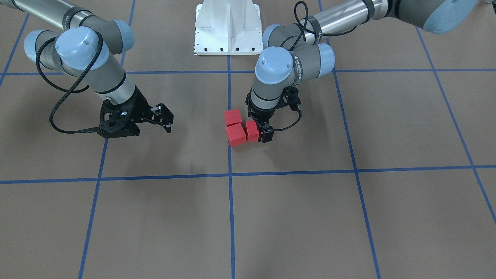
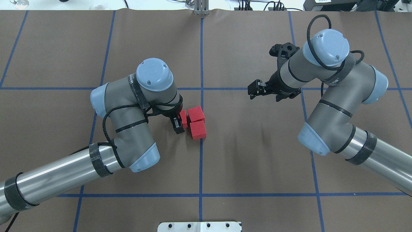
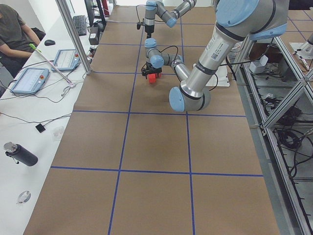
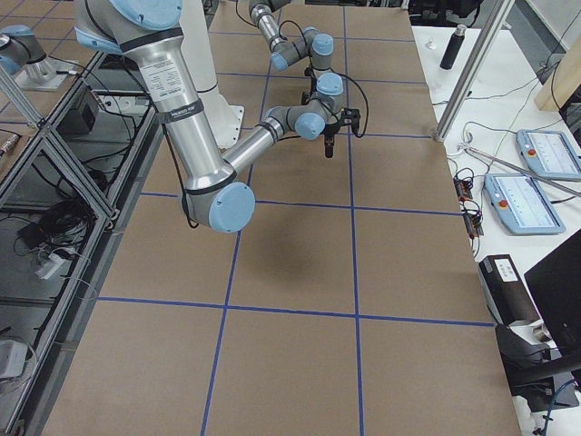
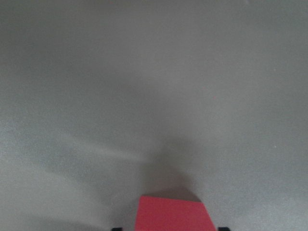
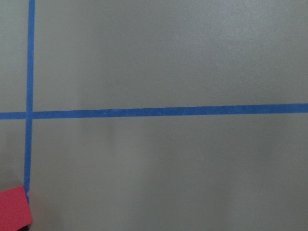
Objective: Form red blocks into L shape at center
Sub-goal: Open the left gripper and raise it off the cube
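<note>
Three red blocks sit together beside the central blue line [image 2: 201, 161]. Two of them [image 2: 195, 114] [image 2: 198, 129] touch side by side; they also show in the front view [image 1: 236, 135] [image 1: 233, 117]. The third block [image 1: 252, 131] rests on the surface against the first one, making an L. My left gripper [image 2: 179, 124] is open at this third block, which fills the bottom of the left wrist view [image 5: 175, 215]. My right gripper [image 2: 256, 90] hovers open and empty well off to the left in the front view [image 1: 164, 118]. A block's corner [image 6: 13, 210] shows in the right wrist view.
The white robot base [image 1: 228, 27] stands at the table's near edge by the central line. Blue tape lines grid the brown surface [image 2: 251, 154]. In the left side view a bottle and tablets [image 3: 29, 81] are on a side table.
</note>
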Available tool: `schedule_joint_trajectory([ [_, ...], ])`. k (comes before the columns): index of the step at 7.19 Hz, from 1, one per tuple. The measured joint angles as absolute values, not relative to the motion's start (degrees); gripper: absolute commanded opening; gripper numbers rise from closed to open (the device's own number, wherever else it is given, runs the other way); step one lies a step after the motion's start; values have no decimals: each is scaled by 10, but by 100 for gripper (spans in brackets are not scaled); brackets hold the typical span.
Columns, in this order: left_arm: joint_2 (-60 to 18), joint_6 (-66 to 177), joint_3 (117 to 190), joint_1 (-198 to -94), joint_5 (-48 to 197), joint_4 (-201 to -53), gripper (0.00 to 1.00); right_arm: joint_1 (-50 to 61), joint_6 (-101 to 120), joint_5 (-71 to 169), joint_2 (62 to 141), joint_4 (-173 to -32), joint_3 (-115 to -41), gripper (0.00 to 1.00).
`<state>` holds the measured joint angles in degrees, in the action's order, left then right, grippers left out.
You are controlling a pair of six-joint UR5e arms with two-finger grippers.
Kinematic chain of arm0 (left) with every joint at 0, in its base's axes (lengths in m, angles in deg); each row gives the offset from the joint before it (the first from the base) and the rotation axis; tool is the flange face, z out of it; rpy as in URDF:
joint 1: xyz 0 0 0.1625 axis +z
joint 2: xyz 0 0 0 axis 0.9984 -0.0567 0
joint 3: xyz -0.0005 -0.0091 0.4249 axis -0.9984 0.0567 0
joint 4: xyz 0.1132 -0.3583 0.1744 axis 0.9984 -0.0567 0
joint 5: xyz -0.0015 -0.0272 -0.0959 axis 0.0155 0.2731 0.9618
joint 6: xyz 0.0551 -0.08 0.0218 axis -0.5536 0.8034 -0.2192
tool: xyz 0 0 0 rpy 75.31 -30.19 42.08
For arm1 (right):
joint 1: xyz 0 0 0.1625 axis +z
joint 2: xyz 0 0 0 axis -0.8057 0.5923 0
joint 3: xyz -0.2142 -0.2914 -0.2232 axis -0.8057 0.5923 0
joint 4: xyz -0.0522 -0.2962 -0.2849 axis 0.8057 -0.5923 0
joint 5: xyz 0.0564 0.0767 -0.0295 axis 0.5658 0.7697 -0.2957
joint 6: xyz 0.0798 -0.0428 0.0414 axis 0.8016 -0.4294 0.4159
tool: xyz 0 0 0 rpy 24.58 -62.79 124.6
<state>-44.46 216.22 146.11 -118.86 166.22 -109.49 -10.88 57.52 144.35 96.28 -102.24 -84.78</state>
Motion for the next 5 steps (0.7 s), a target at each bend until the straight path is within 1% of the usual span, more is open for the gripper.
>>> schedule_joint_trajectory([
  [5, -432, 2104, 1512, -1210, 1694, -1078, 100, -113, 586, 1426, 960, -1022, -845, 99],
])
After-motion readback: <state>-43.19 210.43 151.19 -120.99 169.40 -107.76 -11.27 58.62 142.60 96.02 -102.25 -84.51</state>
